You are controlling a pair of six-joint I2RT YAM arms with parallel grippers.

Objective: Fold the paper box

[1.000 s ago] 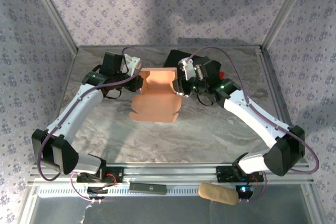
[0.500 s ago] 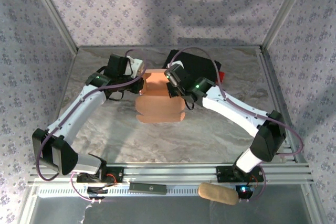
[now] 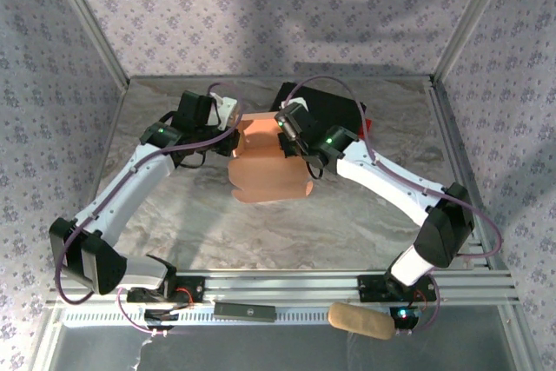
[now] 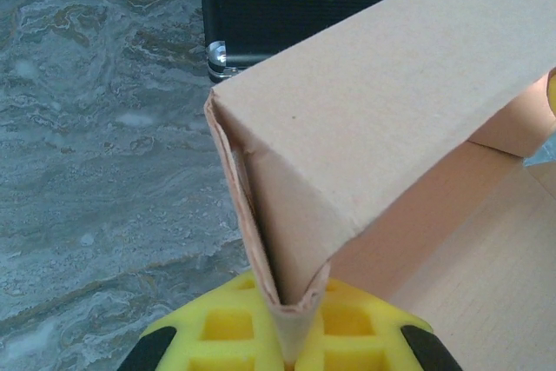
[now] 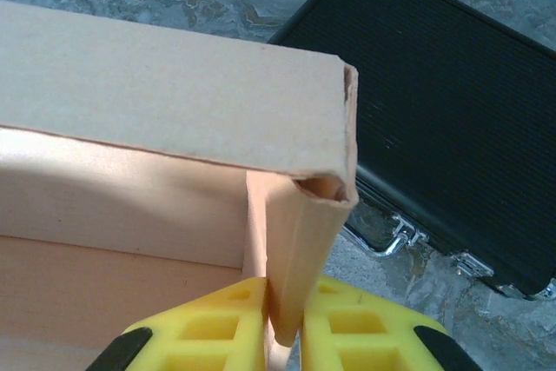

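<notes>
A grey marbled table stands between flower-papered walls and metal posts. The paper box lies toward the far middle, just before a black case. The left gripper and right gripper each pinch one raised side.

No legible text, label, brand, number or sign in any view. Surfaces checked: the paper box shows plain salmon cardboard, unprinted on the faces seen from both wrists. The black case shows a ribbed shell and metal latches, no lettering. The dark strip on the front rail carries a faint mark, too small to read.
</notes>
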